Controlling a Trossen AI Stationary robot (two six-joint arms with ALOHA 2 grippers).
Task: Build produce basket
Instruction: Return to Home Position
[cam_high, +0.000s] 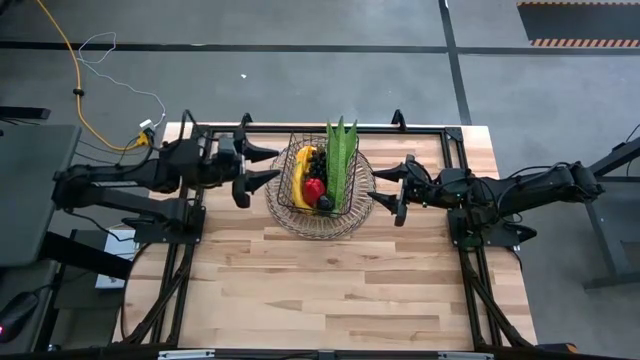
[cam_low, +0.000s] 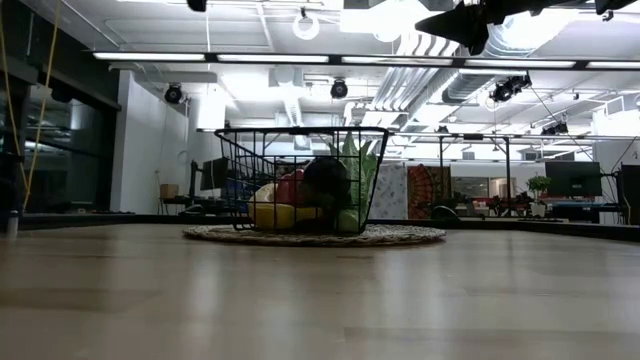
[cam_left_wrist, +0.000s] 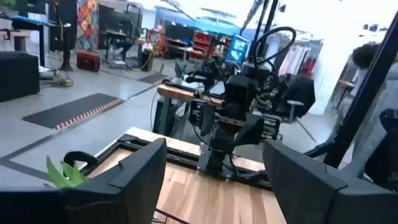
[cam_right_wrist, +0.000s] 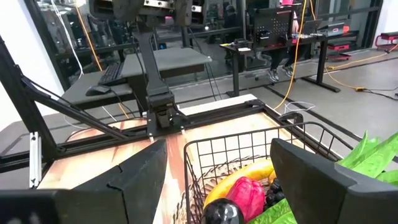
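The dark wire-mesh basket (cam_high: 320, 180) stands on its round woven base (cam_low: 315, 236) on the table's far middle. In it lie a yellow banana (cam_high: 304, 172), a red pepper (cam_high: 314, 189), dark grapes (cam_high: 316, 161) and a green leafy plant leaning on the right wall. The banana (cam_right_wrist: 239, 177) and pepper (cam_right_wrist: 247, 194) also show in the right wrist view. My left gripper (cam_high: 270, 165) is open and empty just left of the basket. My right gripper (cam_high: 380, 185) is open and empty just right of it.
Black frame rails (cam_high: 420, 128) run along the table's far edge and down both sides. The near half of the wooden table (cam_high: 330, 290) is bare. A yellow cable (cam_high: 75, 70) lies on the floor at the far left.
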